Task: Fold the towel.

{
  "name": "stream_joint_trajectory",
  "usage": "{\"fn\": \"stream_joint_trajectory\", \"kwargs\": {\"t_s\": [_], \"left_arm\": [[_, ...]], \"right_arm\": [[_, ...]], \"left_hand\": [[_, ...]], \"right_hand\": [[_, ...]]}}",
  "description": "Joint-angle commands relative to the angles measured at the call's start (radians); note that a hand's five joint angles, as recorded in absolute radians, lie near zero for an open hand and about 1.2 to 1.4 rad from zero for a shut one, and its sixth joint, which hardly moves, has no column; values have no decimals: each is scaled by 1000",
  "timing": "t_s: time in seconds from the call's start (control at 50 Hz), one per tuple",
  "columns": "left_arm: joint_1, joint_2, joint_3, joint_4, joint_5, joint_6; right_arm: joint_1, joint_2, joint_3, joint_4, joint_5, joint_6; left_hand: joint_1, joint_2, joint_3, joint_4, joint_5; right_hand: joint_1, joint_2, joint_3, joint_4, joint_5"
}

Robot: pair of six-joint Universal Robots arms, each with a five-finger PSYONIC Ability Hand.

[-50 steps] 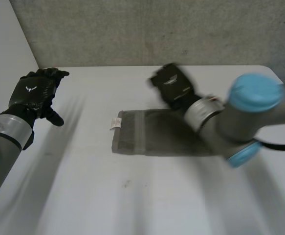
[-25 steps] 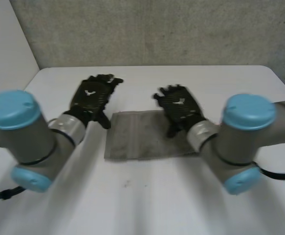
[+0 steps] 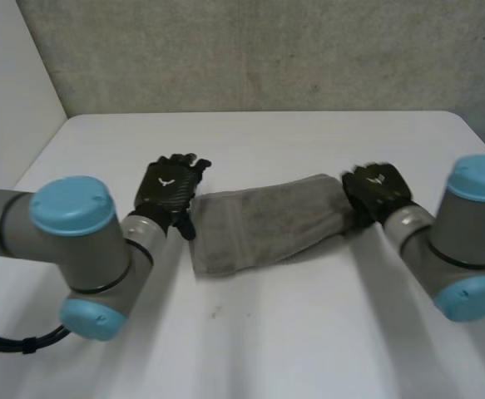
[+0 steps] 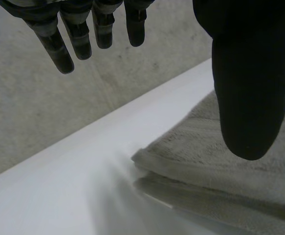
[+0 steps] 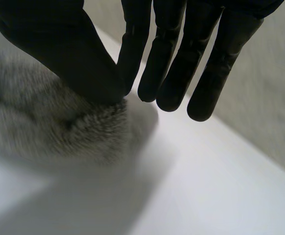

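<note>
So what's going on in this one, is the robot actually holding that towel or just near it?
A two-armed robot is working on a grey towel that lies as a folded strip on the white table. The left hand is at the towel's left end, fingers straight, thumb over the cloth. The right hand is at the right end, thumb against the cloth, fingers straight past its edge. Only the right hand seems to have a grip.

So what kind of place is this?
Probably a robot lab or test room: a white table, a rough grey wall behind it, and the robot's left hand and right hand at the ends of a grey towel.
</note>
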Motion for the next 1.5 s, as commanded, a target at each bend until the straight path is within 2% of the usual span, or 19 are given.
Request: {"fn": "stream_joint_trajectory", "kwargs": {"t_s": [0.02, 0.08, 0.18, 0.26, 0.32, 0.34, 0.4, 0.42, 0.44, 0.46, 0.52, 0.64, 0.74, 0.84, 1.02, 1.1, 1.16, 1.34, 1.5], "left_arm": [[87, 177, -154, 1, 0, -5], [101, 199, -173, 1, -2, -5], [156, 228, -226, 1, 0, -8], [189, 231, -255, 2, 3, -10], [190, 231, -265, 4, 6, -8], [190, 231, -265, 4, 6, -8], [190, 233, -265, 5, 6, -10], [190, 233, -265, 5, 6, -10], [186, 233, -265, 5, 6, -10], [186, 233, -265, 5, 6, -10], [177, 233, -268, 5, 6, -11], [174, 234, -283, 7, 8, -11], [172, 236, -283, 7, 9, -11], [169, 236, -283, 8, 9, -11], [167, 239, -286, 8, 8, -11], [164, 243, -288, 7, 6, -11], [157, 246, -288, 7, 4, -11], [157, 280, -291, 7, 1, -13], [170, 302, -289, 7, 0, -13]], "right_arm": [[276, 56, -182, 8, -49, 58], [318, 80, -194, 7, -85, 63], [471, 196, -186, 10, -236, 69], [488, 225, -196, 11, -230, 66], [487, 203, -209, 11, -139, 77], [461, 157, -216, 13, -58, 90], [405, 117, -214, 13, -6, 109], [360, 83, -205, 16, 33, 132], [359, 83, -205, 16, 33, 132], [329, 48, -188, 29, 64, 152], [249, -31, -110, 89, 92, 198], [39, -101, 64, 119, 44, 167], [-68, -84, 165, 56, -84, 17], [-110, -57, 177, 2, -125, -21], [-113, -6, 160, -30, -126, -18], [-127, 17, 159, -61, -131, -15], [-132, 23, 157, -81, -132, -5], [-115, 12, 88, -90, -160, 110], [172, 15, -105, -72, -169, 147]], "left_hand": [[-5, 10, 7, 9, -31], [-5, 10, 7, 9, -31], [-5, 10, 7, 9, -31], [-5, 10, 7, 9, -31], [-5, 10, 7, 9, -31], [-5, 10, 7, 9, -31], [-5, 10, 7, 9, -31], [-5, 10, 7, 9, -31], [-5, 10, 7, 9, -31], [-5, 10, 7, 9, -31], [-5, 10, 7, 9, -31], [-5, 10, 7, 9, -31], [-5, 10, 7, 9, -31], [-5, 10, 7, 9, -31], [-5, 10, 7, 9, -31], [-5, 10, 7, 9, -31], [-5, 10, 7, 9, -31], [-5, 10, 7, 9, -31], [-5, 10, 7, 9, -31]], "right_hand": [[431, 220, 215, 207, 248], [431, 220, 215, 207, 248], [431, 220, 215, 207, 248], [431, 220, 215, 207, 248], [431, 220, 215, 207, 248], [431, 220, 215, 207, 248], [277, 66, 60, 52, 93], [-145, -356, -361, -369, -328], [-149, -360, -366, -374, -332], [-457, -668, -674, -682, -640], [-536, -748, -753, -761, -720], [-607, -818, -824, -832, -790], [-525, -736, -742, -750, -709], [-378, -589, -595, -603, -562], [-208, -419, -424, -432, -391], [65, -147, -152, -160, -119], [430, 219, 213, 205, 246], [431, 220, 215, 207, 248], [431, 220, 215, 207, 248]]}}
